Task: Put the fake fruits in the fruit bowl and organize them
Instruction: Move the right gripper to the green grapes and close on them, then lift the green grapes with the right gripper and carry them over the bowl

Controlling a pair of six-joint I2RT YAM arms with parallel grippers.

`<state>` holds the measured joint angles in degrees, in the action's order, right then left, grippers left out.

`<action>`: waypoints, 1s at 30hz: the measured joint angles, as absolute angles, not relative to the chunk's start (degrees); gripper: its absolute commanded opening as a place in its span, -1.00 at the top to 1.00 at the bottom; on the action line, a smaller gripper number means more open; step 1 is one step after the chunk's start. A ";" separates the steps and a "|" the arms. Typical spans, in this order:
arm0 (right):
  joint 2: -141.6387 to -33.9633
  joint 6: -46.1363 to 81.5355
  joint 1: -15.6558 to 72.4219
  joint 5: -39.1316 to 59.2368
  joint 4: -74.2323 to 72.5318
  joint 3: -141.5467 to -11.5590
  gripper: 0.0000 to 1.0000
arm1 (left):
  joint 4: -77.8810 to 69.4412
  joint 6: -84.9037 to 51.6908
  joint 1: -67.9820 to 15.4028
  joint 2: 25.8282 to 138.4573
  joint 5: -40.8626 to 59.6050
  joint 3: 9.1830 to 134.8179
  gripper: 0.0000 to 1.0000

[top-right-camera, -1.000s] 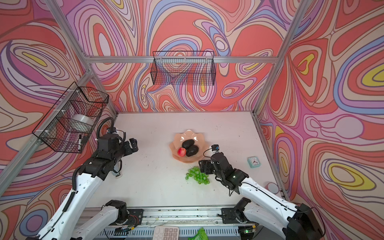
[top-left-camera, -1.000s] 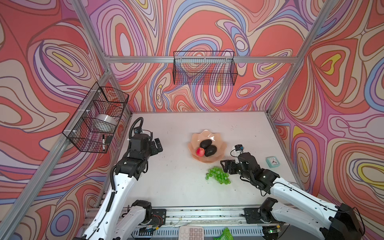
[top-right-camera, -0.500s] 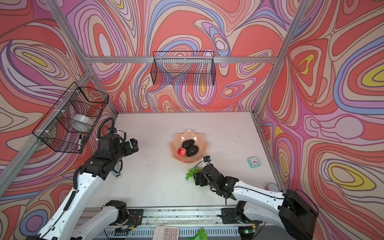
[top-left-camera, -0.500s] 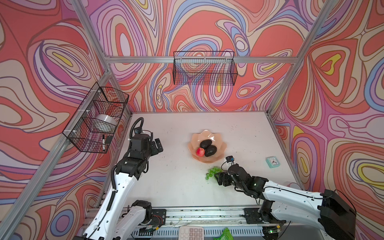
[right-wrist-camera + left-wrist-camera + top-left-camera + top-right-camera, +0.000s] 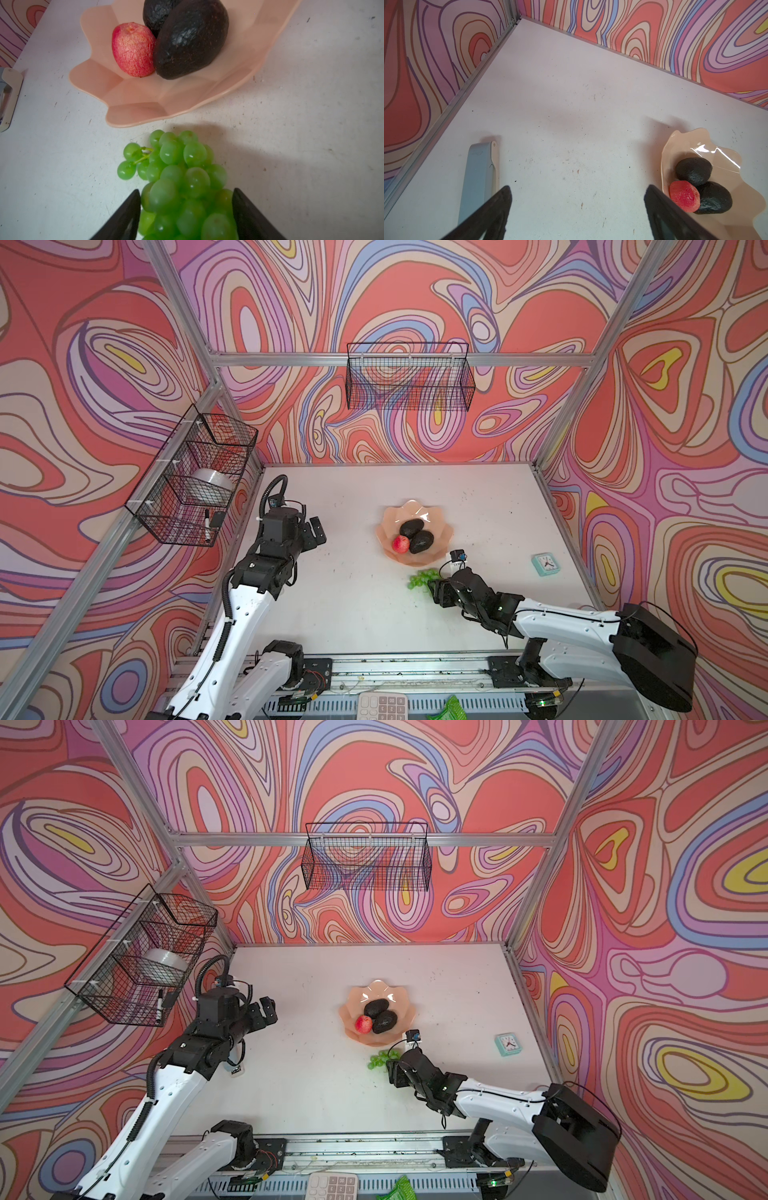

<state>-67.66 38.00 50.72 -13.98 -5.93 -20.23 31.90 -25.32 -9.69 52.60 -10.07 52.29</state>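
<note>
Grapes just beside bowl rim; teal clock well apart.

Table lies bare left of the bowl; its near rim rises just beyond the grapes.

Both top views look steeply down from high above the front edge, taking in the whole counter. The left wrist view faces the far corner from farther off, catching the fruit bowl. The right wrist view sits close over the bunch of grapes, facing that bowl too.
</note>
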 measured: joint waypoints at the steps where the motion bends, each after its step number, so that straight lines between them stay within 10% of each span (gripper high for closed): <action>1: -68.01 38.00 50.72 -14.11 -6.37 -20.23 -0.22 | 31.90 -25.32 -9.69 52.60 -10.07 52.29 -1.00; 30: -60.05 35.64 50.76 -15.05 4.91 -22.20 0.40 | 31.90 -25.34 -9.69 52.60 -10.07 52.29 -1.00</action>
